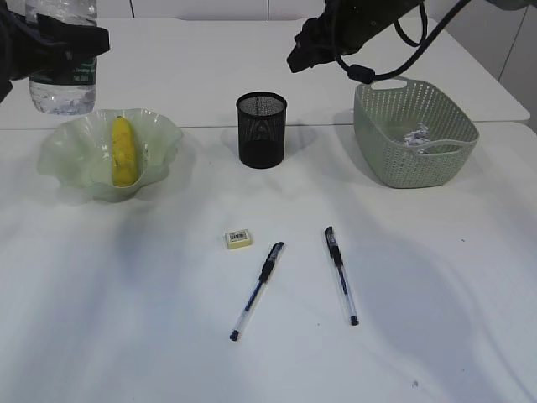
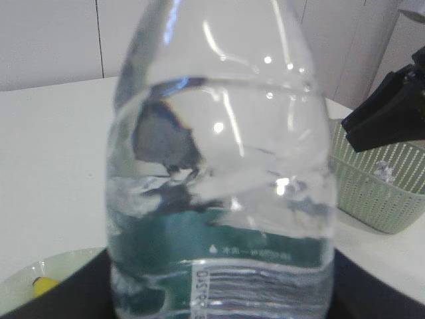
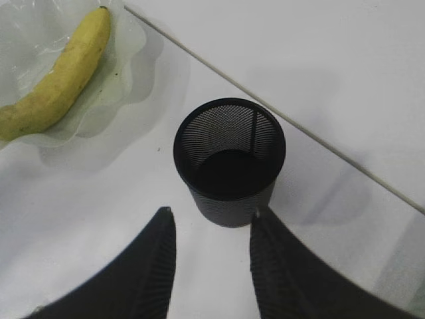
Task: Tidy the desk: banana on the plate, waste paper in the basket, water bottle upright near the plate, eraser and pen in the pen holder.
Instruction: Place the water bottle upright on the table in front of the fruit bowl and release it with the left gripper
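Observation:
My left gripper [image 1: 63, 44] is shut on the clear water bottle [image 1: 60, 63] and holds it in the air above the back left rim of the pale green plate [image 1: 59, 149]. The bottle [image 2: 219, 199] fills the left wrist view. The banana [image 1: 122, 151] lies in the plate. The waste paper [image 1: 415, 136] sits inside the sage basket [image 1: 369, 126]. My right gripper [image 1: 309, 50] hangs open and empty above the black mesh pen holder [image 3: 229, 159]. The eraser [image 1: 238, 238] and two pens [image 1: 258, 290] [image 1: 341, 273] lie on the desk in front.
The desk [image 1: 126, 319] is white, with a seam running across behind the plate and the pen holder. The basket stands at the right, close to the table's edge. The right arm's cables [image 1: 361, 71] hang above the basket's back rim.

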